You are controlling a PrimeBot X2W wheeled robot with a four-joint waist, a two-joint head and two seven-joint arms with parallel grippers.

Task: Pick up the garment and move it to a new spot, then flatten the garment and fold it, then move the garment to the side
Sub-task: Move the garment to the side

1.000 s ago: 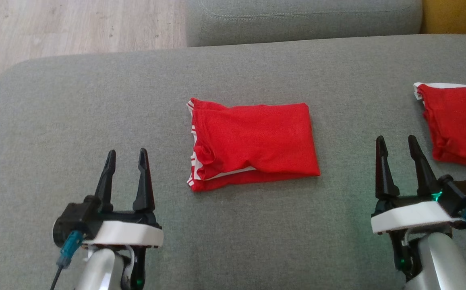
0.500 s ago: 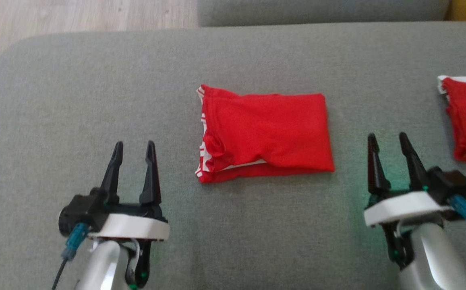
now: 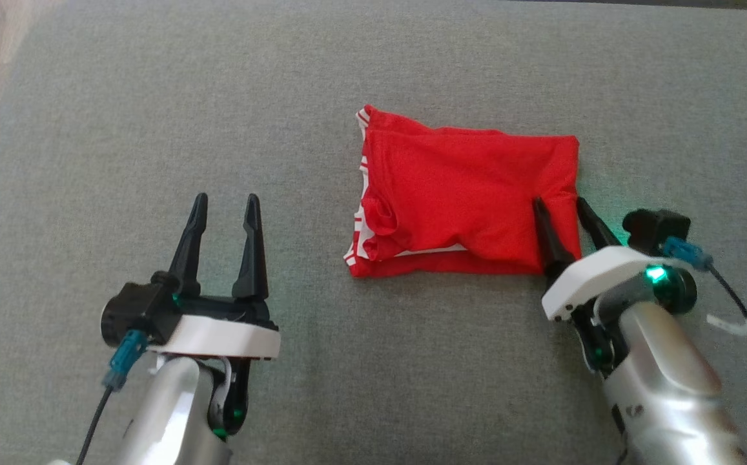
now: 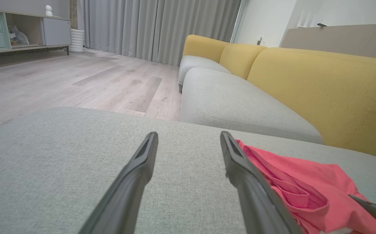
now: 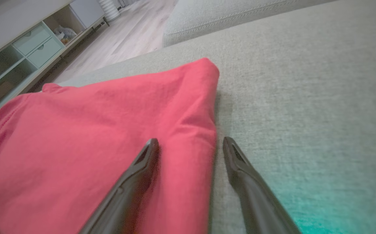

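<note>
Right gripper [image 3: 559,201]: spread to full width, grips nothing, reaches in from the near right to the right edge of the red garment [image 3: 463,194]. Sets one finger above the cloth and the other above the bare grey cushion [image 3: 153,97] just beside it, and so straddles the folded edge; cannot tell from these views whether either tip touches fabric. Seems placed that way so that closing would pinch all the layers at the fold together and keep the stack from sliding apart. Garment: lies as a rough rectangle a little right of the cushion's middle, already doubled over, with white striped trim [image 3: 361,216] along its left side and a loose bunch near the near left corner. Left gripper [image 3: 226,197]: equally wide, empty, hovers over bare cushion at the near left, well apart from the cloth; likely parked there to stay clear, or ready to take the left side. Judging by the fold, looks like the last step, shifting the piece aside. Calls for a low, firm pinch; risks catching only the top layer and undoing the fold.
</note>
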